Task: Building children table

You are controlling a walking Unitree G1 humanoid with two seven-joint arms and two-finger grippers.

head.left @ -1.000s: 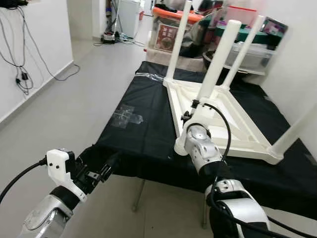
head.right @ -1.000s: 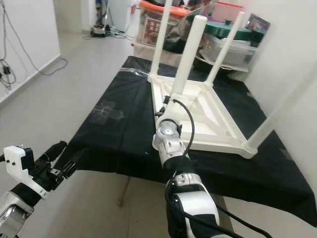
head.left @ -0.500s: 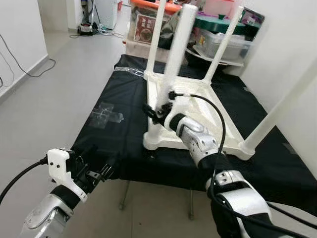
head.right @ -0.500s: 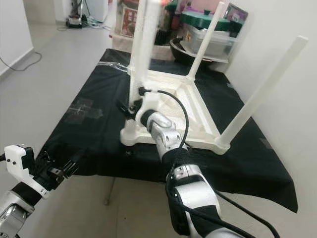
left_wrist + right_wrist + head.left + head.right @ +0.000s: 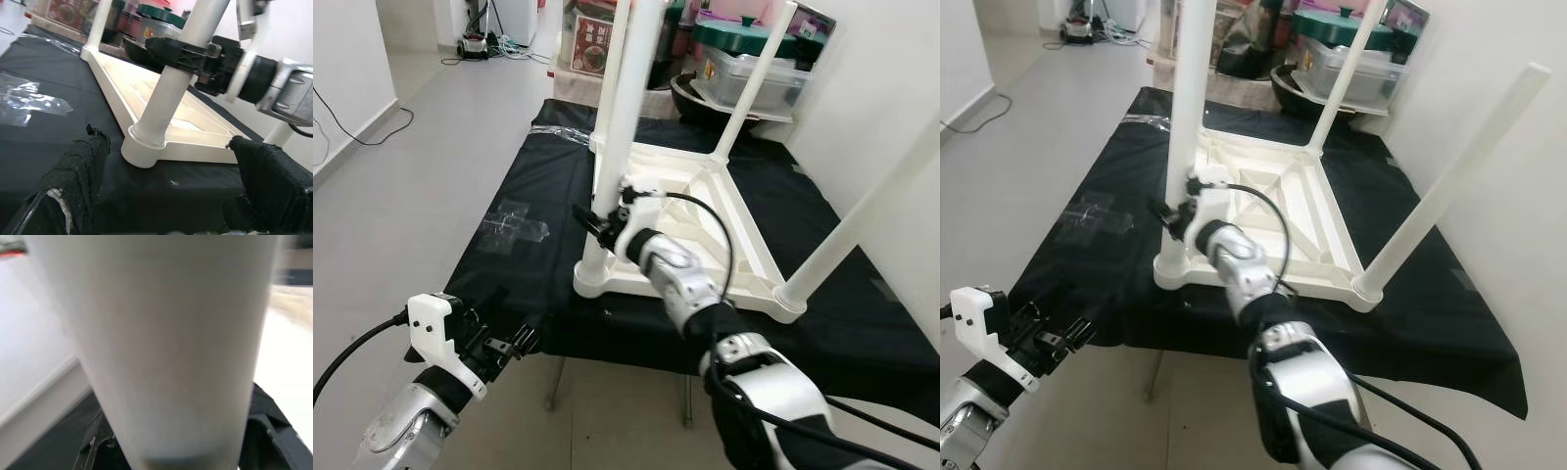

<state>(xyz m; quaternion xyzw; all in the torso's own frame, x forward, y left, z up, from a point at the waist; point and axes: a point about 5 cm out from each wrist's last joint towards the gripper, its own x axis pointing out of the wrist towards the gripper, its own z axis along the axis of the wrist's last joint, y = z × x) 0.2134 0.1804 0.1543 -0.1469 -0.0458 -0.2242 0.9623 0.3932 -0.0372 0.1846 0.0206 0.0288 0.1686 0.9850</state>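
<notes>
Left eye view: white children's table (image 5: 705,225) lies upside down on the black-covered desk (image 5: 538,196), four legs pointing up. Right claw (image 5: 600,223) is clamped round the near-left leg (image 5: 625,117), low down, just above its socket at the frame corner. Left claw (image 5: 514,345) hangs off the desk's near edge, below and left of that leg, touching nothing. Clear tape patch (image 5: 512,223) lies on the cloth left of the frame. Storage bins (image 5: 744,59) stand beyond the desk's far end.

Right eye view: same scene; near-right leg (image 5: 1449,181) stands straight in its corner like the others. Judgement: all four legs are in their corners, the held one prob. being tightened; left to do is snug the legs and flip the table upright.

Left wrist view: fingers (image 5: 80,171) spread wide, empty, aimed at the held leg's base. Shows what the head views don't: the socket collar (image 5: 142,147) close up, leg sitting down in it.

Right wrist view: leg surface pressed close, blurred, dark pads (image 5: 264,431) on both sides; confirms the grip, nothing more.
</notes>
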